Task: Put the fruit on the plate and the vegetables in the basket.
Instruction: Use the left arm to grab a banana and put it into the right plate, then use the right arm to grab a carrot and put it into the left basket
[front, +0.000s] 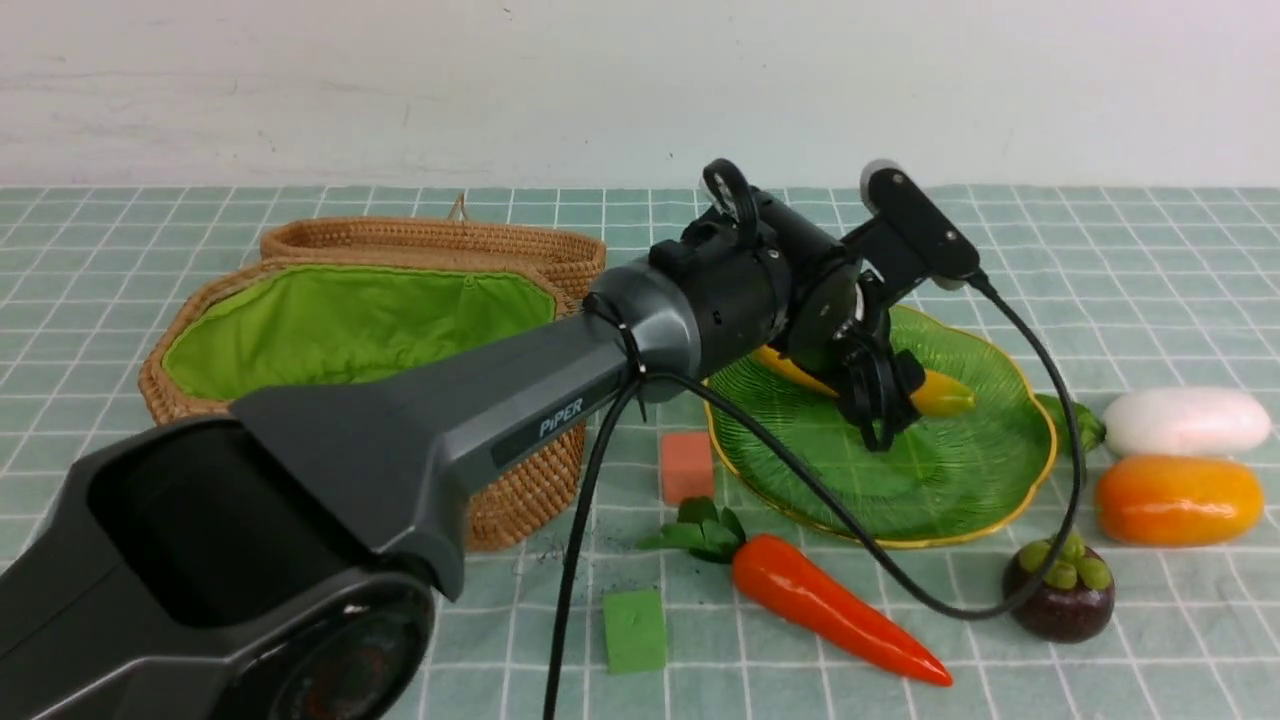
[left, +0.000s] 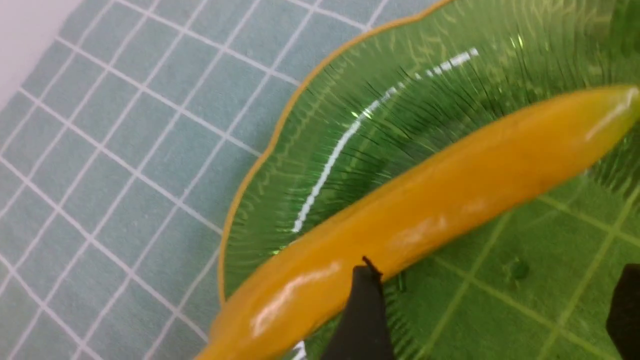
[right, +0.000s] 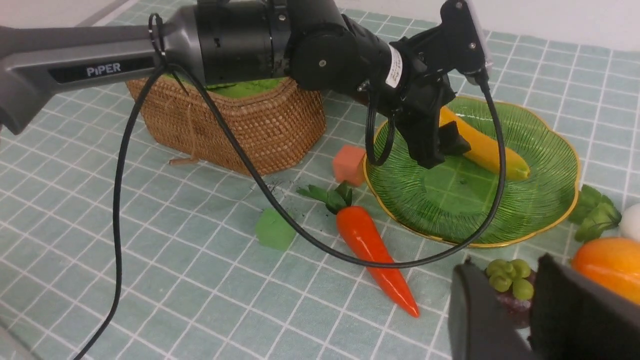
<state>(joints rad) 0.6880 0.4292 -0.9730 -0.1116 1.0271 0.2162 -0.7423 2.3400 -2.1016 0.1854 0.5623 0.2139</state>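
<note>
Left end effector (front: 882, 420) is hovering over the plate (front: 950, 500) with jaws standing apart, the banana (front: 940, 395) lying loose on it against one finger; rising straight up should avoid dragging it off.

The left arm (front: 450, 430) hides part of the banana (front: 940, 395).

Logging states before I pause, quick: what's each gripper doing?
Left gripper: open, holding nothing; banana lies on plate.
Right gripper: slightly open, empty.
</note>
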